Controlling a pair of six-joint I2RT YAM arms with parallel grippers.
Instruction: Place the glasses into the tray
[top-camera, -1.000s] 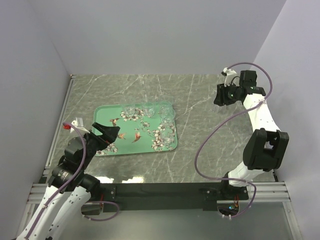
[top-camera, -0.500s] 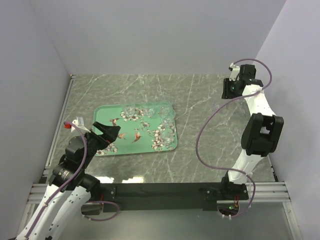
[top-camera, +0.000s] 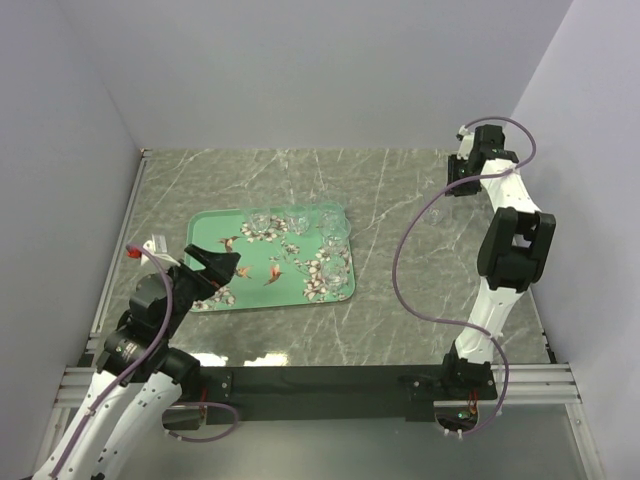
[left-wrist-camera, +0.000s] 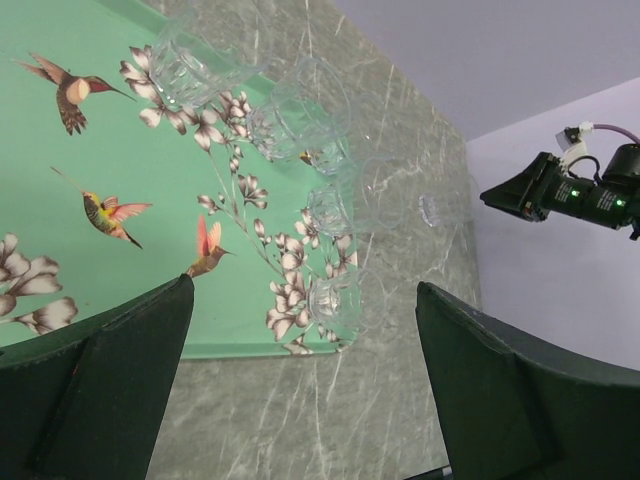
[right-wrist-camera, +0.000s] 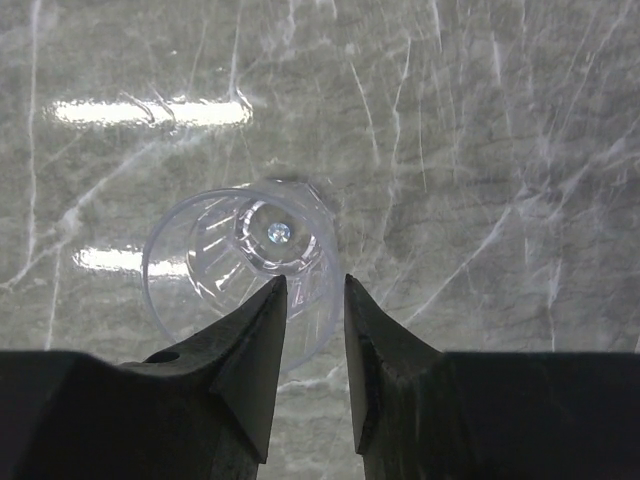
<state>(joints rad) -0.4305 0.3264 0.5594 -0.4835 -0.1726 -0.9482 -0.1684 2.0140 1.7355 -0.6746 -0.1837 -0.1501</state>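
The mint-green tray (top-camera: 212, 238) with birds and blossoms lies left of centre and also shows in the left wrist view (left-wrist-camera: 60, 180). Several clear glasses (top-camera: 296, 222) stand along its far and right sides (left-wrist-camera: 335, 295). One more clear glass (right-wrist-camera: 245, 265) stands on the marble at the far right; it also shows in the left wrist view (left-wrist-camera: 430, 210). My right gripper (top-camera: 458, 182) hangs above it, jaws a narrow gap apart (right-wrist-camera: 313, 282), holding nothing. My left gripper (top-camera: 224, 266) is wide open and empty over the tray's near left part (left-wrist-camera: 305, 400).
Grey walls close in the table at the back and both sides. A metal rail (top-camera: 118, 260) runs along the left edge. The right arm's purple cable (top-camera: 410, 260) loops over the table between the tray and the right arm.
My right arm has swung back and to the right, with its gripper now pointing down over the lone glass. The left arm, tray and glasses have not moved.
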